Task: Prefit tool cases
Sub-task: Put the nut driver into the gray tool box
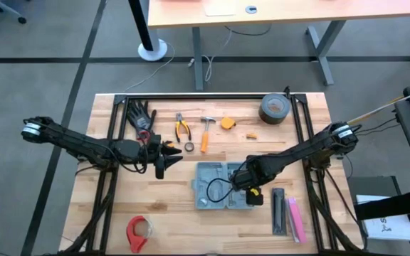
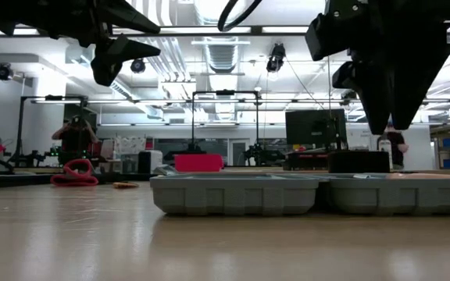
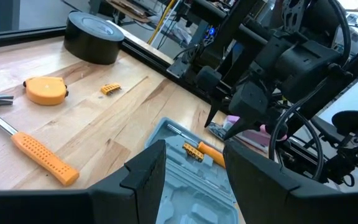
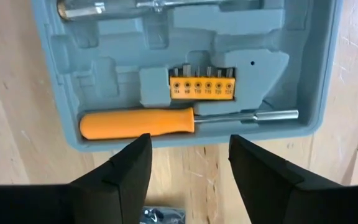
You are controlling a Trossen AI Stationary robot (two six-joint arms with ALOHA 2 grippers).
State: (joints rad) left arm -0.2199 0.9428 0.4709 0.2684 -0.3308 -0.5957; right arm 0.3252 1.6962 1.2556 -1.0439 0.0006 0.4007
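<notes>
Clearly the tool case (image 1: 223, 186) is a stiff, moulded plastic tray, lying open and flat on the wooden table (image 1: 119, 213), and everything else I place against it. I judge it light but rigid: it will slide on the smooth wood rather than bend, so a push at one rim could skate it sideways. Its thin outer rim looks the best place to pinch, since the inner slots are shallow and partly filled. An orange-handled screwdriver (image 4: 166, 121) already sits in its slot along the case's near edge, with an orange bit holder (image 4: 202, 85) seated just behind it.

My right gripper (image 4: 188, 155) hangs above the case's edge by the screwdriver, fingers spread apart with nothing between them. My arm reaches in from the case's far right side, wrist bent so the fingers point down.

My left gripper (image 3: 194, 168) hovers off the case's opposite side, well above the wood and tilted toward it, fingers parted and empty. Beyond the case lie a hammer (image 1: 206, 133), pliers (image 1: 182, 128) and a tape roll (image 1: 275, 108).
</notes>
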